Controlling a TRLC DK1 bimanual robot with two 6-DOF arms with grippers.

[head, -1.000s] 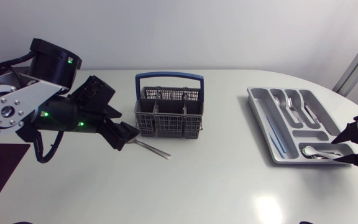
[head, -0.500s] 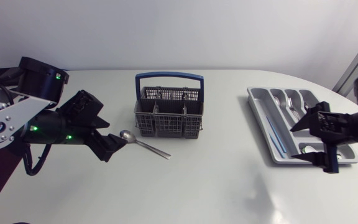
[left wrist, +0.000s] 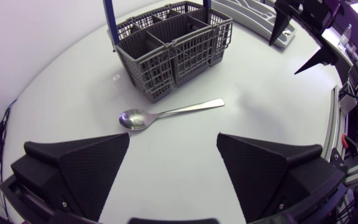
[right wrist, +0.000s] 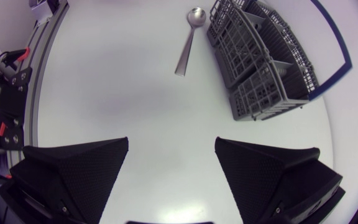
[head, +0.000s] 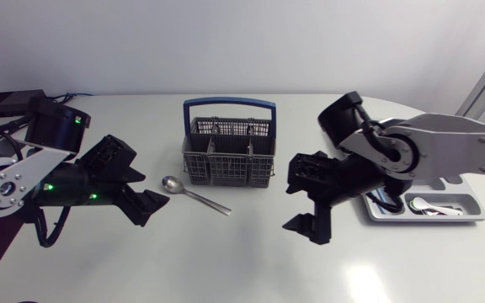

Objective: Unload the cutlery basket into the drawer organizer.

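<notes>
Lying flat on the white table, the metal spoon [head: 194,194] sits just in front of the grey cutlery basket [head: 228,152] with the blue handle, bowl up and turned toward the left arm, its handle running slantwise along the basket's front wall and apart from it.

It looks like polished steel: a small oval bowl, a narrow neck, and a slim handle that widens to a squared end. It is probably light and fully rigid, but smooth enough to slip. It also lies so low that broad wedge fingers would have little to bite on. The best hold is likely across the handle near mid-length, pinching its two thin edges, with the fingers set square to it.

The left gripper [head: 146,192] hovers low just beside the bowl end, fingers spread wide and holding nothing. The right gripper [head: 301,199] hangs on the basket's other side, between it and the drawer organizer [head: 445,218], also wide apart and empty. That arm covers much of the organizer, where some cutlery already lies. No cutlery shows above the basket's rim.
</notes>
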